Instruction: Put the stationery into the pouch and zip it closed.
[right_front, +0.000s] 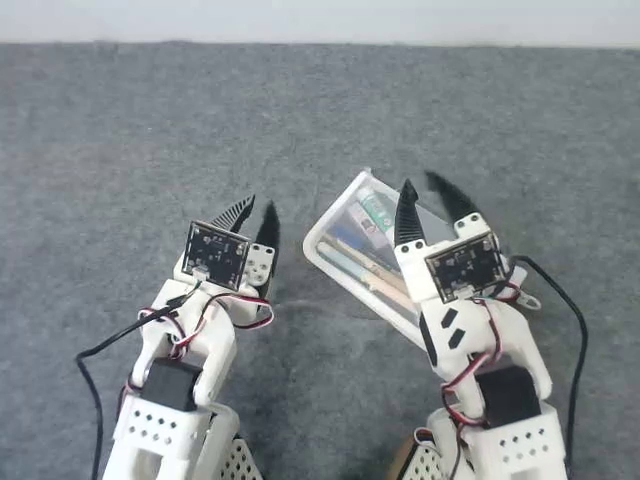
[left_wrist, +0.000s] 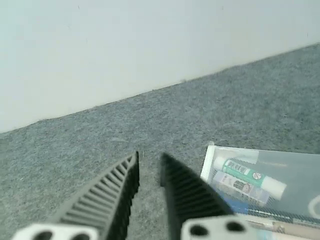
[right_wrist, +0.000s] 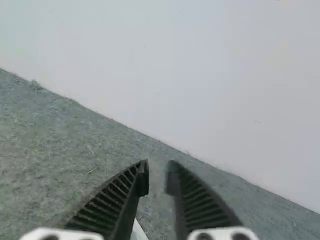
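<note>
Now the right end effector (right_front: 420, 184) hangs above the pouch (right_front: 320, 240)

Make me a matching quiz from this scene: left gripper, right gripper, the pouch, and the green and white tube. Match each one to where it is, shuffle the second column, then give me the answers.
Things
1. left gripper
2. right gripper
3. pouch
4. green and white tube

Places
A. over the pouch, as the high view shows it
B. inside the pouch, near its far end
C. over the bare grey mat, beside the pouch
D. lying flat on the grey mat

Pairs: 1-C, 2-A, 3-D, 4-B
</note>
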